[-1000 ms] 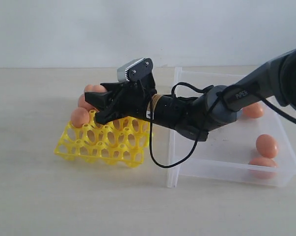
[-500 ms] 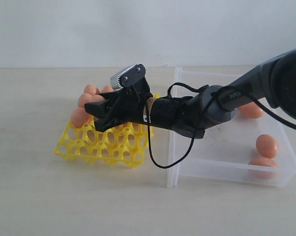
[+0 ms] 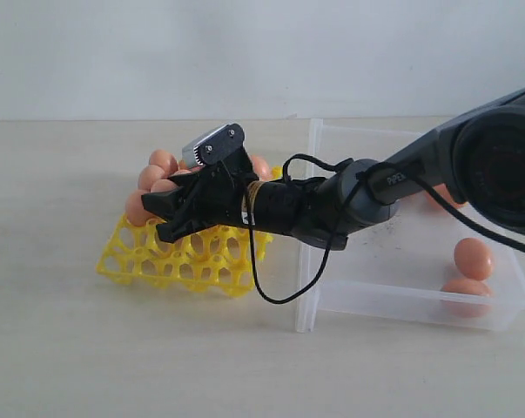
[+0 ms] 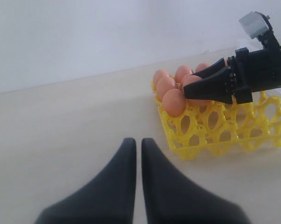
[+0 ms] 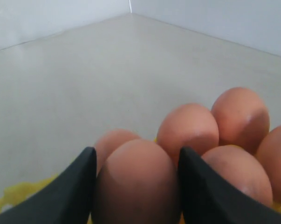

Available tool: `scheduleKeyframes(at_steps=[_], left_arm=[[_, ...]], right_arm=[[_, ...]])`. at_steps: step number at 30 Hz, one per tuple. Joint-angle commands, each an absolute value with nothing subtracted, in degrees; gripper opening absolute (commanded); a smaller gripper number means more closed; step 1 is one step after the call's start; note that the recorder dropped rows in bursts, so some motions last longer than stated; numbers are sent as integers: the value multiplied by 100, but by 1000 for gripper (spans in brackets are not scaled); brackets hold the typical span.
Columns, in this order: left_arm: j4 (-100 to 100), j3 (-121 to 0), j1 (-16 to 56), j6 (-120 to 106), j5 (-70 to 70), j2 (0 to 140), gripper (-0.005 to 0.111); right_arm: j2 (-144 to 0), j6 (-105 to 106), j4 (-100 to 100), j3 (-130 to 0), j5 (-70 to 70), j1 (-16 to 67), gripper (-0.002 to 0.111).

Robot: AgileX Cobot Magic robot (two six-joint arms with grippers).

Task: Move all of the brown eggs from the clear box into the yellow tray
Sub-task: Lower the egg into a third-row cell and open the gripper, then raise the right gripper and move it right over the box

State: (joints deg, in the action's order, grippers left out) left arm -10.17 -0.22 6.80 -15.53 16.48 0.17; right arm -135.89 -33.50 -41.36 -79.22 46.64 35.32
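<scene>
The right gripper (image 3: 168, 216) reaches out from over the clear box (image 3: 401, 300) and across the yellow tray (image 3: 185, 266). Its two black fingers (image 5: 70, 186) press on either side of a brown egg (image 5: 135, 179), so the jaws are clamped on that one. The held egg hangs low over the side of the tray away from the box, close against the other eggs (image 4: 166, 87) that already stand in the cups at that corner. I can't tell whether it touches its cup. The cups nearer to me are bare lattice.

The box sits just beside the tray on the pale table (image 3: 70, 348). Two loose eggs (image 3: 473, 258) lie near its far end, one almost against the front wall. A third egg (image 3: 438, 197) is half hidden behind the arm.

The left gripper (image 4: 136, 144) is over bare table near the tray, its dark jaws together with only a thin slit between them, holding nothing
</scene>
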Motion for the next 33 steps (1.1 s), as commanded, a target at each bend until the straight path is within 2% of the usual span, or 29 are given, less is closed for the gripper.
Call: scheduleKeyframes(at_steps=[1,8,11,13,18,20,33], left_arm=[[-1009,0,714,-1554,1636,0,4],[-1009,0,714,-1554,1636,0,4],[-1009,0,714,-1554,1636,0,4],[-1009,0,714,-1554,1636,0,4],[-1009,0,714,-1554,1636,0,4],[-1009,0,714,-1554,1636,0,4],[-1009,0,714,-1554,1636,0,4]], right_arm=[[-13665,-3438,-4072,-8026,4614,3533,0],[-13665,-3396,-3922,-8034,4497,3533,0],[-13665,-3408,-3922,-8034,4508,3533,4],[-13665,-3437,-3922,-8034,4520,3533,12],[-13665,-3494,-3922,-8034,4520,3533,45],[-13665,-3596,-3922,-8034,4520,3533,51],[-13017,-4245,-4214,-7997,4405,3533,51]])
